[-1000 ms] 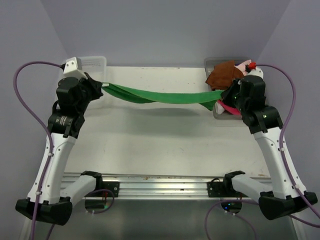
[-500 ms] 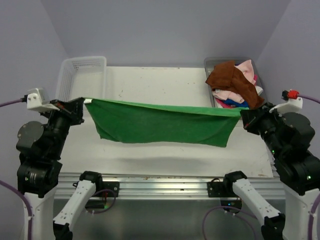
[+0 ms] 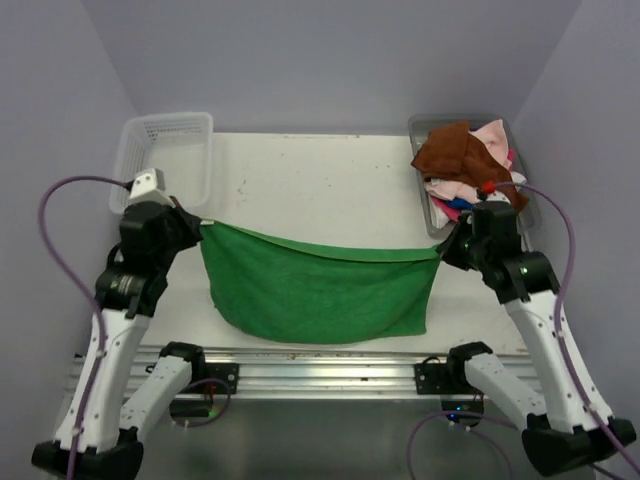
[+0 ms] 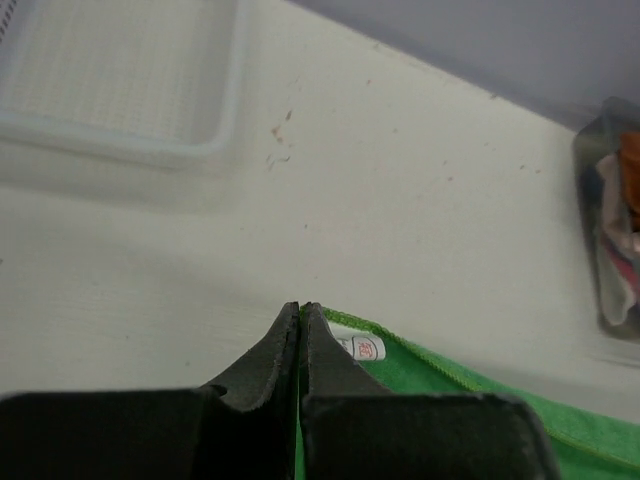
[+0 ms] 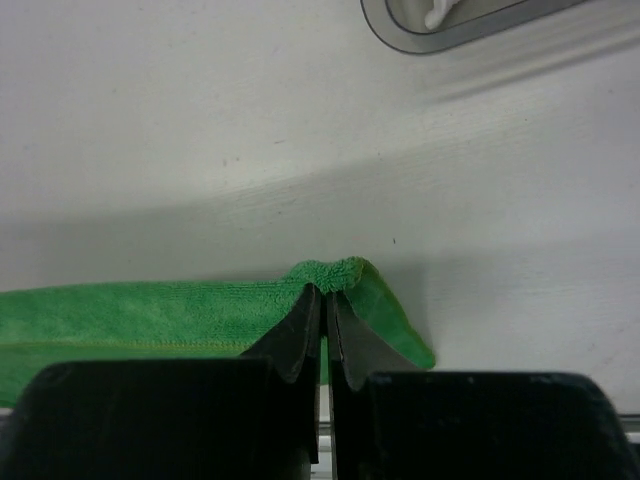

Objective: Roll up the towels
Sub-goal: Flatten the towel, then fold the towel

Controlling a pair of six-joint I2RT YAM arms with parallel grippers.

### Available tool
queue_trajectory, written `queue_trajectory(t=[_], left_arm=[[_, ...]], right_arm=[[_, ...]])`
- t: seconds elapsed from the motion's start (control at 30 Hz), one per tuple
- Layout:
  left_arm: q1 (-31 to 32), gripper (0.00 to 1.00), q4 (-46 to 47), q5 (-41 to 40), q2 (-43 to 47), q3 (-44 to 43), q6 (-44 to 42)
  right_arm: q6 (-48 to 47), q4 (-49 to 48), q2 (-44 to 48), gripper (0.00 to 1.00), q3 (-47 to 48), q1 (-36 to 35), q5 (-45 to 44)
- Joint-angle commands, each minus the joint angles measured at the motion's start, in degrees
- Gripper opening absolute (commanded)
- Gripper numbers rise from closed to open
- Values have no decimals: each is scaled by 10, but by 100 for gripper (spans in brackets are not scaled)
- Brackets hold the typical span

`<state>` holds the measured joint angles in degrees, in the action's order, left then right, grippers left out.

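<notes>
Pinching with both pairs of fingers pressed tight, I have the left gripper on the labelled corner of the green towel and the right gripper on its opposite corner. Between them the top edge sags, the cloth draping onto the table at its near side. Beyond, brown and pink towels heap in the grey tray far right, mesh basket far left.

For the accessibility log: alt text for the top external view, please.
A green towel hangs spread over the table, its two top corners pinched by the shut left tool and right tool. A far-right tray holds more towels.
</notes>
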<state>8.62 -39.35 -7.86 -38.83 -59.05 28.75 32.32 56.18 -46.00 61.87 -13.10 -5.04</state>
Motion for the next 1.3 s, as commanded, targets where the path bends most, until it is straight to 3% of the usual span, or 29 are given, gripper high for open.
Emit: queue_trajectory(t=[0.0, 0.17, 0.27, 0.43, 0.7, 0.9, 1.27], left_arm=[[-4, 0, 81, -44, -110, 39, 7], [-5, 0, 157, -68, -301, -3, 7], [-8, 0, 170, -74, -390, -34, 6], [-34, 0, 194, -47, -464, -43, 11], [-80, 0, 202, -12, -463, -34, 5], [-86, 0, 176, 0, -455, -25, -4], [-86, 0, 99, -26, -325, 84, 38]], right_arm=[[-23, -162, -102, 0, -30, 2, -33], [-38, -255, -329, 0, 6, 2, -60], [-38, -278, -415, 0, 36, 1, -67], [-36, -288, -474, 0, 71, 2, -62], [-37, -281, -476, 0, 77, 4, -61], [-33, -270, -429, 0, 31, 6, -51], [1, -263, -321, 0, -95, 6, -9]])
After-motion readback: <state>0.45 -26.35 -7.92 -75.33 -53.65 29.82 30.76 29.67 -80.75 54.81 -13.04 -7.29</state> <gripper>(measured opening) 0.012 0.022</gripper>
